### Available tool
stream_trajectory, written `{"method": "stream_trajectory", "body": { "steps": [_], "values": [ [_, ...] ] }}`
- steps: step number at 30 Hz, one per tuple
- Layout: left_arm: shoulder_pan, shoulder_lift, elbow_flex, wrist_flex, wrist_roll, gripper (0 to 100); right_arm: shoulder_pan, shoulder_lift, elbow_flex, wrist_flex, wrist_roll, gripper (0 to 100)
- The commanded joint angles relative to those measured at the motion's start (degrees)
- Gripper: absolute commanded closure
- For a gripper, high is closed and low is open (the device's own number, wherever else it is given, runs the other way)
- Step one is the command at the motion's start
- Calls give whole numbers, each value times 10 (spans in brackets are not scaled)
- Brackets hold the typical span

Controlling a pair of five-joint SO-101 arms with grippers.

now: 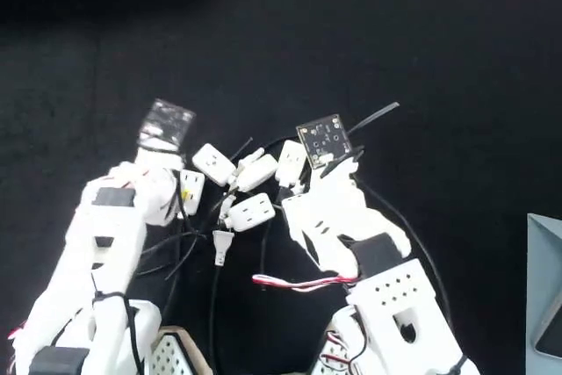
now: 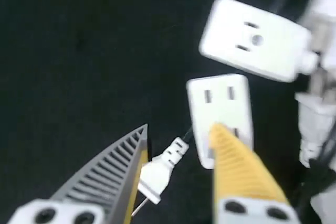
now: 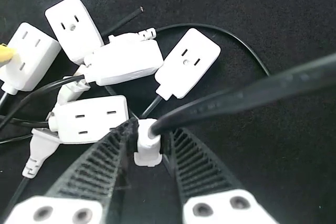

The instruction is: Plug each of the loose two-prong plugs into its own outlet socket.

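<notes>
My right pincer (image 3: pixel 149 128) is clamping the held plug (image 3: pixel 147 148), with one ribbed finger pressing each side of its white body. The black cord (image 3: pixel 247 95) is rising out of the plug's back, past my wrist camera. The held plug is hanging right by the corner of the double outlet (image 3: pixel 89 120), whose slots are facing up. I cannot tell whether the two are touching.

I am holding my left pincer (image 2: pixel 178 128) wide apart. The yellow finger (image 2: pixel 236 161) is lying over the near end of the flat outlet (image 2: pixel 219 106), and the grey finger (image 2: pixel 113 166) is standing off to the other side. A small plug (image 2: pixel 153 178) is lying on the black cloth between them, just beside the grey finger. Its prongs are pointing back toward my wrist.

The rest of the cluster is sitting on the table (image 1: pixel 421 59), between my two arms:
- The tilted outlet (image 1: pixel 213 164) is lying just beyond the flat outlet, face up.
- A white adapter (image 1: pixel 255 171) is resting against the tilted outlet, with thin cords crossing under it.
- The end outlet (image 1: pixel 291 161) is lying nearest my right wrist, with a black cord curving round behind it.
- A loose plug (image 1: pixel 219 248) is lying apart from the others, nearer my bases. Its prongs are pointing away from me and it is in no socket.

Red-and-white wires (image 1: pixel 299 284) are running along my right arm.
</notes>
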Motion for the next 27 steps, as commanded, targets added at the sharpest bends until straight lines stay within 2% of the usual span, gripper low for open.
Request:
{"method": "stream_trajectory", "body": {
  "steps": [1,6,9,16,20,27],
  "values": [
    [-12,-5,-69,70,56,766,6,2,-24,-3,-4,985],
    [23,-5,-147,188,135,721,6,2,-26,-3,-4,985],
    [44,1,-164,204,152,715,6,2,-26,-3,-4,985],
    [55,47,-77,74,149,719,6,2,-23,-3,-4,985],
    [55,112,-65,33,149,721,6,2,-23,-2,-4,985],
    [56,193,-122,28,149,888,6,2,-23,0,-4,985]
  ]
}}
